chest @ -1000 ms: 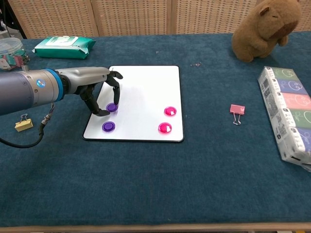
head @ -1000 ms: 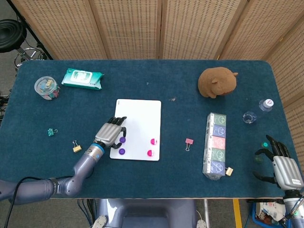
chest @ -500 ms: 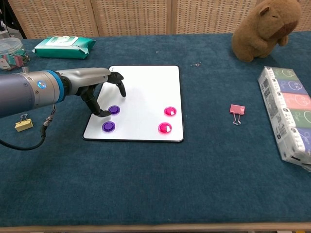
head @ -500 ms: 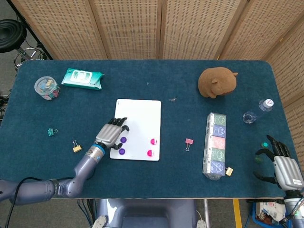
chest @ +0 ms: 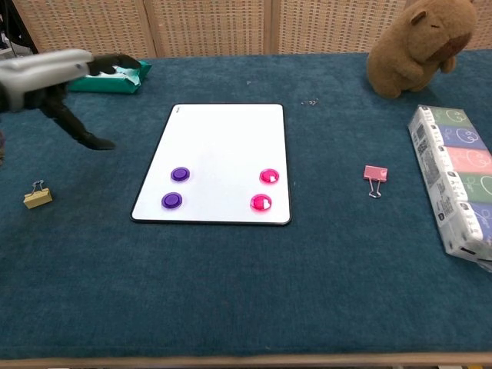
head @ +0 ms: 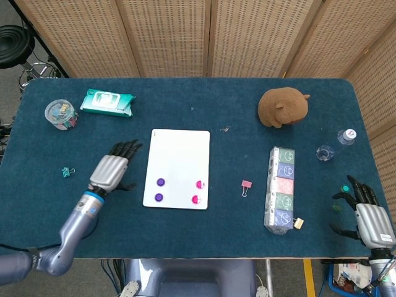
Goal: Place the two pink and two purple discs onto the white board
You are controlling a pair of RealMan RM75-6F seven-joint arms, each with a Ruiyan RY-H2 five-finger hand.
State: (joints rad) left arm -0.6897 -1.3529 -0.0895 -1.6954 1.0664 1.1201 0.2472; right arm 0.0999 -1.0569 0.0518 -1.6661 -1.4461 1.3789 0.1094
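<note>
- Four discs lie on the white board point(chest: 231, 134) near its front edge: two purple discs point(chest: 180, 174) one behind the other toward the left edge, and two pink discs point(chest: 268, 176) likewise toward the right edge. None overlaps another or hangs over the rim.
- Judged from how they lie, the placing looks done; nothing of the task's own sits out on the blue cloth.
- The discs look small, flat, hard and glossy (very likely light and a bit slippery). A hand would do best pinching one by its rim from above; pressing on the top would probably only slide it across the smooth board.
- The board looks thin and stiff, lying flat on the cloth, so a nudge at its edge could shift all four together.
- The left hand point(head: 111, 170) is off the board to its left, above the cloth, fingers spread and holding nothing.
- The right hand point(head: 365, 210) is at the table's near right corner, well apart from the board, fingers apart and empty.
- Elsewhere: a plush capybara point(chest: 415, 42), a wipes packet point(head: 106, 103), a pink binder clip point(chest: 374, 178) and a yellow binder clip point(chest: 36, 196).
</note>
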